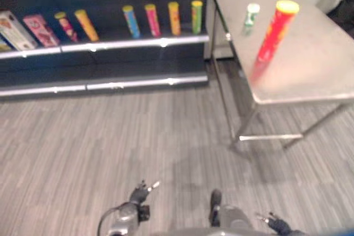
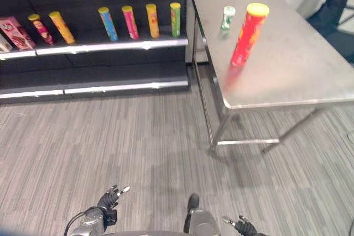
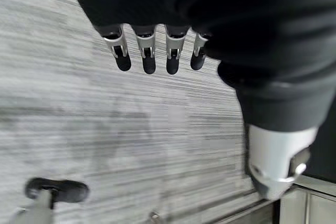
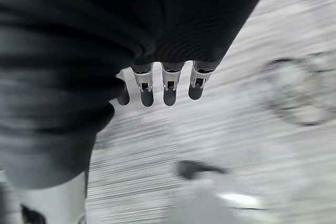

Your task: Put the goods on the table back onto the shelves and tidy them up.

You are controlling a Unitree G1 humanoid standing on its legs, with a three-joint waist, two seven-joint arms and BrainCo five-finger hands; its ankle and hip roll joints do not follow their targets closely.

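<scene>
- My left hand (image 2: 108, 198) hangs low over the floor (image 1: 110, 142), its fingers (image 3: 148, 51) straight and relaxed, holding nothing.
- My right hand (image 2: 242, 225) hangs low too; its fingers (image 4: 168, 85) reach down loosely toward the floor, with nothing between them.
- The goods stand well ahead of both sets of fingers and to the right of the left ones, on the desk (image 1: 326, 75).
- The red can (image 1: 274, 31) is a tall tube with a yellow lid, upright near the desk's front edge, the closer of the two to my right fingers.
- The small can (image 1: 251, 15) is short, green and white, upright just beyond the red can and to its left, apart from it.
- I judge the red can light and stiff, probably a thin-walled tube that dents if squeezed hard; being tall and narrow, it should tip at a nudge.
- I would wrap the fingers round its middle, thumb opposite, with moderate pressure, keeping off the lid, which may pop.
- The small can looks stiff and smooth, so possibly slippery; a grip round its body should do.
- The shelf (image 1: 133, 42) lies far ahead and to the left of my left fingers, with a row of cans (image 1: 152, 19) already standing on it and boxes (image 1: 38, 30) further left.
</scene>
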